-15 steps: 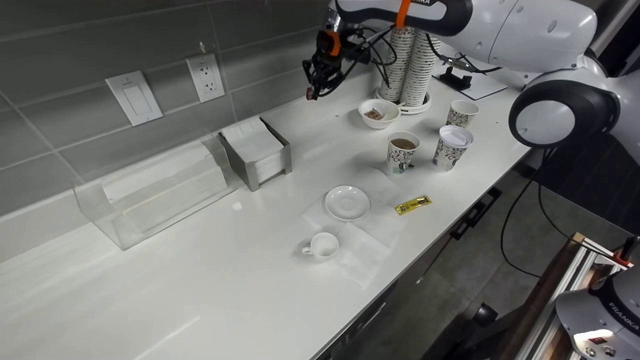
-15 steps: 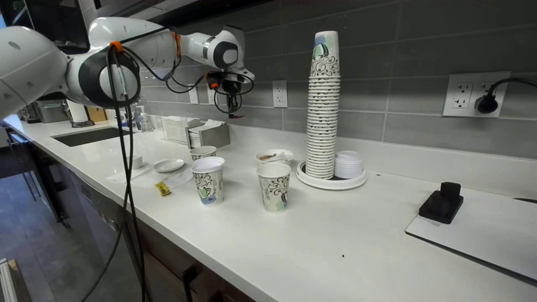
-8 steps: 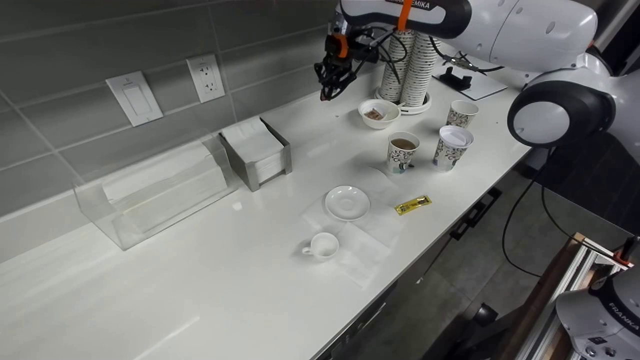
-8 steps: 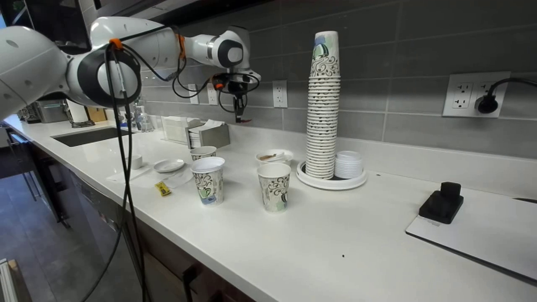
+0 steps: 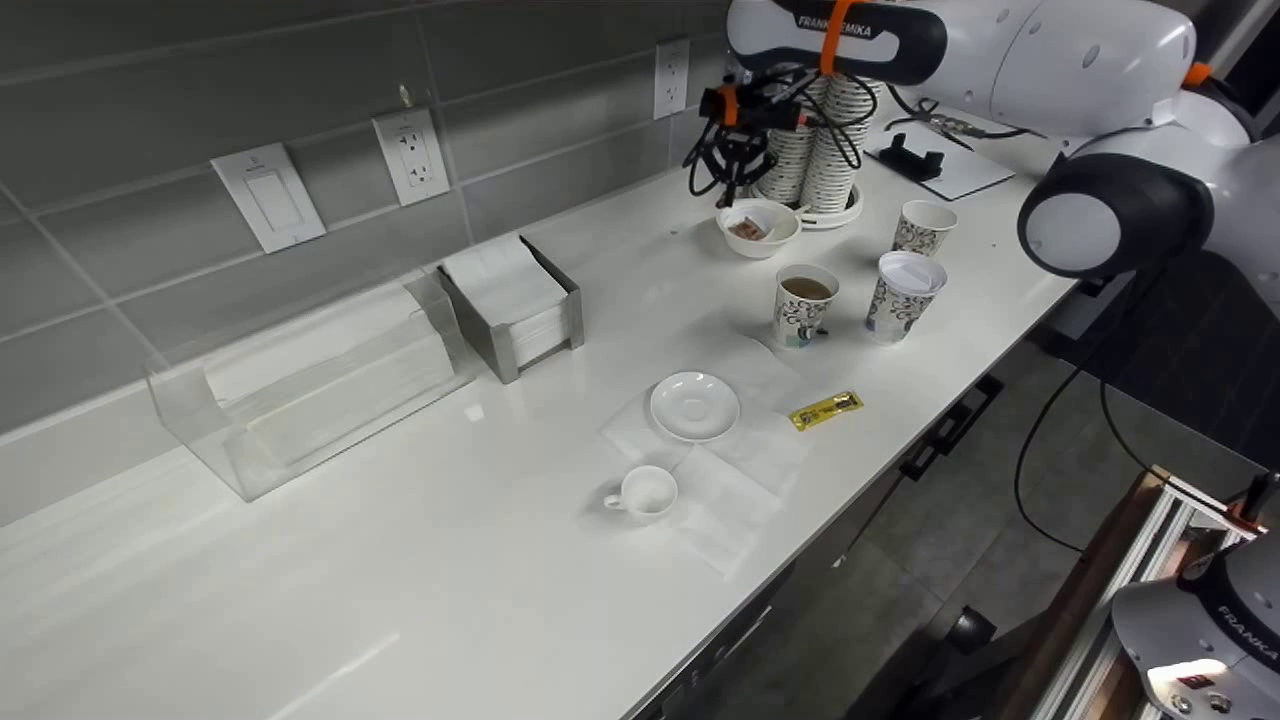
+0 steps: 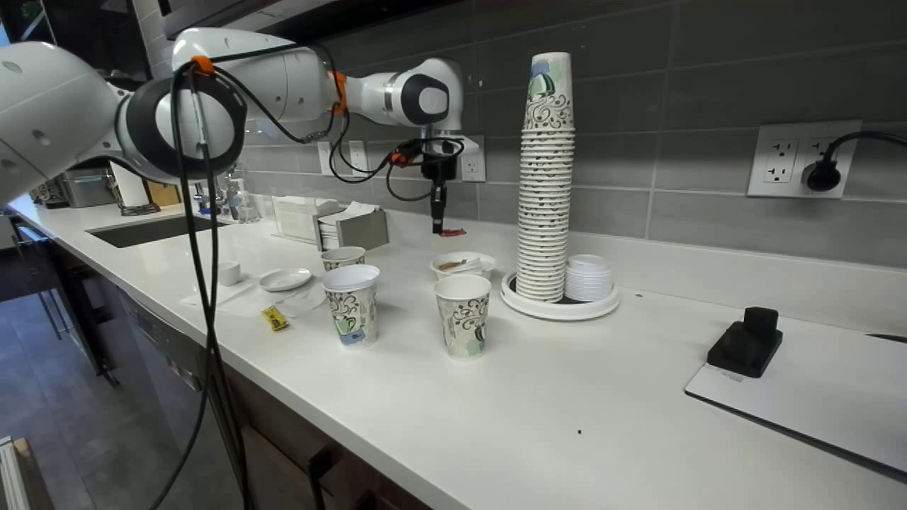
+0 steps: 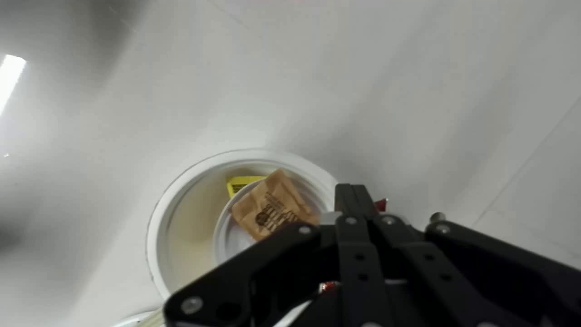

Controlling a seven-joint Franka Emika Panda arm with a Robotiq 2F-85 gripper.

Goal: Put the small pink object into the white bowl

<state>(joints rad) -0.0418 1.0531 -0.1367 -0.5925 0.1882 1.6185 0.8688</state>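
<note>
The fingers (image 7: pixel 344 200) are clamped on a small red packet (image 6: pixel 453 232), which juts out past their tips and is held above the white bowl (image 7: pixel 188 236), near its rim and apart from it. The white bowl contains a smaller round dish (image 7: pixel 236 243) with a brown paper packet (image 7: pixel 272 209) lying in it; part of a yellow packet (image 7: pixel 238 182) shows between that dish and the bowl's wall. A tall stack of paper cups (image 6: pixel 547 212) stands just beside the white bowl on a round tray (image 6: pixel 560 313). Near the bowl on the tabletop (image 5: pixel 420 600) are three patterned paper cups (image 5: pixel 797 328), one with brown liquid (image 5: pixel 808 288) inside. A white saucer (image 5: pixel 695 406) and a white teacup (image 5: pixel 650 492) are well apart from the bowl.
</note>
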